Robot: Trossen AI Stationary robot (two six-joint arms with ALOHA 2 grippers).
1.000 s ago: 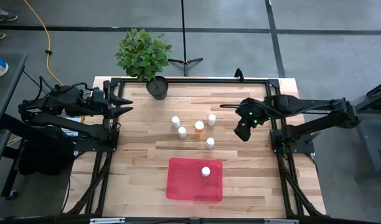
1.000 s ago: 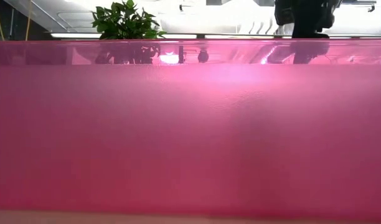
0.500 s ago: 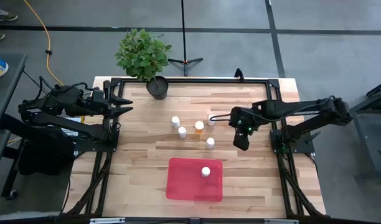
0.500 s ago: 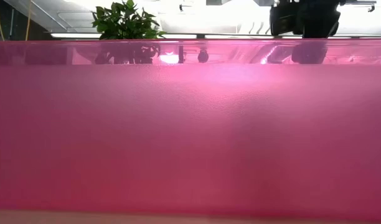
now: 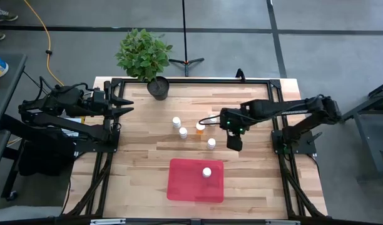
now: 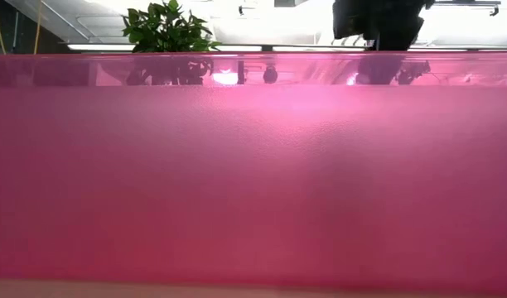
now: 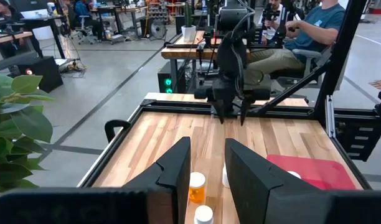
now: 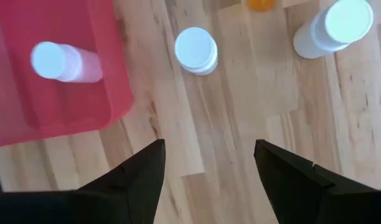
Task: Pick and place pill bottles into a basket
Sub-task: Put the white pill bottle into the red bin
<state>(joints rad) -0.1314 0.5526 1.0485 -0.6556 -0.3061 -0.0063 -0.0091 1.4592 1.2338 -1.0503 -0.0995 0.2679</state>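
The red tray (image 5: pixel 185 187) lies near the table's front edge with one white bottle (image 5: pixel 206 172) standing in it. Four white bottles (image 5: pixel 176 122) (image 5: pixel 183 132) (image 5: pixel 211 143) and an amber one (image 5: pixel 200 127) stand on the wood beyond it. My right gripper (image 5: pixel 234 142) (image 8: pixel 209 180) is open and empty, pointing down, just right of the nearest white bottle (image 8: pixel 197 50). Another of the four white bottles (image 8: pixel 337 28) shows in the right wrist view, under my right arm. My left gripper (image 5: pixel 127 104) (image 7: pixel 207 174) is open and empty at the table's far left.
A dark pot with a green plant (image 5: pixel 158 87) stands at the table's far edge. A black frame (image 5: pixel 191 80) runs around the table. The tray's wall (image 6: pixel 253 174) fills the low view. People sit in the room beyond the table (image 7: pixel 309 31).
My right gripper has gone toward the table's left edge and a little toward its near edge, closing on the white bottle nearest the tray. The bottles and the tray have stayed where they were.
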